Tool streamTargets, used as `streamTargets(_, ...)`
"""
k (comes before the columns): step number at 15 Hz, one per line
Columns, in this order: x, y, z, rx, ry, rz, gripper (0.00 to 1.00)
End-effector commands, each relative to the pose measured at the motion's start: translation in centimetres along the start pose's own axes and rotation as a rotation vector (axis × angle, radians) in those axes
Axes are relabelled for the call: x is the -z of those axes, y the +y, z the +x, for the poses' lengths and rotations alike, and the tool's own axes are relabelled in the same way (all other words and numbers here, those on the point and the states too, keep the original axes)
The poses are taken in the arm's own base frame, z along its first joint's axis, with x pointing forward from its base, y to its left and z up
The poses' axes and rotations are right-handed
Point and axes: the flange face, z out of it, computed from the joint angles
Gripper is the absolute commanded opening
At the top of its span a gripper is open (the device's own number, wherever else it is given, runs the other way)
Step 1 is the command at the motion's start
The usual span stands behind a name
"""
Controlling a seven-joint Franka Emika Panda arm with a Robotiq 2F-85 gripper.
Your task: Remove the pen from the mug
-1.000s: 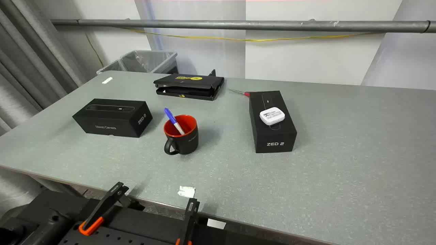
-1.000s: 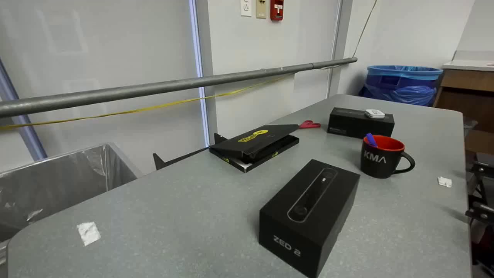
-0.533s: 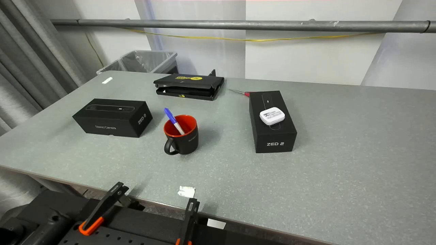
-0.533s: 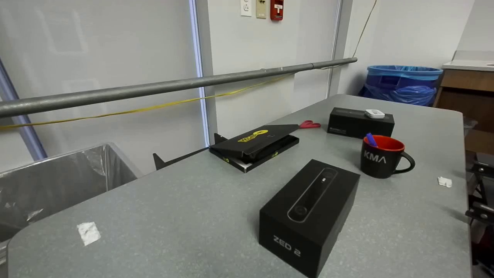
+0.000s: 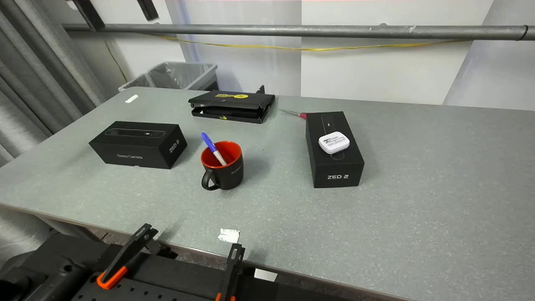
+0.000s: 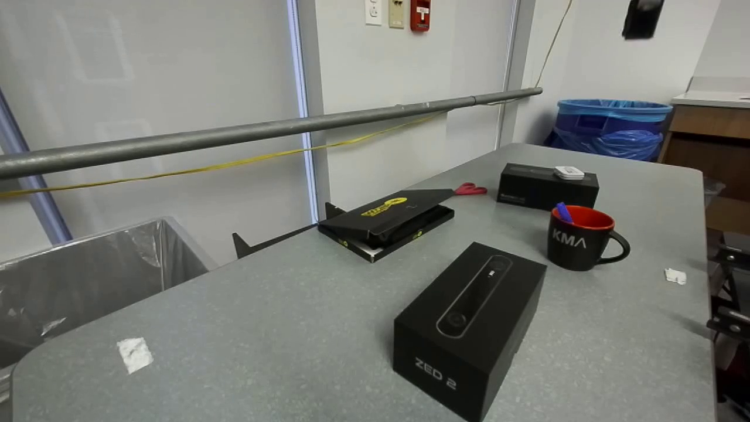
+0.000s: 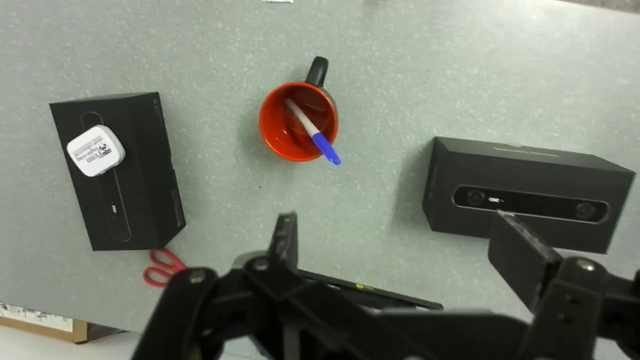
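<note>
The mug (image 5: 231, 176), black outside and red inside, stands upright on the table; it also shows in an exterior view (image 6: 577, 249) and in the wrist view (image 7: 272, 131). The slim pen (image 5: 213, 147) leans inside it, its blue end sticking out over the rim; it also shows in an exterior view (image 6: 563, 212) and in the wrist view (image 7: 316, 135). My gripper (image 7: 395, 216) is open, its fingers wide apart with nothing between them. It is high above the table, at the top edge of both exterior views (image 5: 122, 16) (image 6: 643, 20), well apart from the mug and pen.
A black box (image 5: 138, 144) stands on one side of the mug. Another black box (image 5: 334, 167) with a white tin (image 5: 334, 142) on top stands on the other side. A flat black case (image 5: 232, 106) and red-handled scissors (image 7: 162, 268) lie farther back. A pipe (image 5: 292, 30) runs behind the table.
My gripper has come into view at the top of both exterior views, where it was out of sight before. The mug, pen and boxes have not moved.
</note>
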Motion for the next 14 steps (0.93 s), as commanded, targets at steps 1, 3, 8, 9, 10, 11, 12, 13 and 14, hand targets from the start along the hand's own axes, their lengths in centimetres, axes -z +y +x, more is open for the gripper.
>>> streamTargets(1, -5.7, 2.0, 1.1, 0.031, -0.023, -0.055, 1.00)
streamTargets(3, -7.7, 2.7, 1.6, 0.041, -0.038, -0.075, 1.00)
streamTargets(8, -7.9, 2.3, 1.3, 0.024, -0.066, -0.053, 1.00)
streamTargets(9, -7.8, 2.2, 1.3, 0.025, -0.064, -0.053, 1.00)
streamTargets(10, -7.8, 2.2, 1.3, 0.025, -0.062, -0.053, 1.00)
streamTargets(11, -7.8, 2.2, 1.3, 0.025, -0.062, -0.053, 1.00)
streamTargets(12, -8.9, 2.1, 1.4, 0.062, -0.089, -0.066, 1.00)
streamTargets(13, -9.7, 2.0, 1.6, 0.079, -0.105, -0.066, 1.00)
streamTargets(14, -10.7, 1.9, 1.9, 0.109, -0.121, -0.064, 1.00)
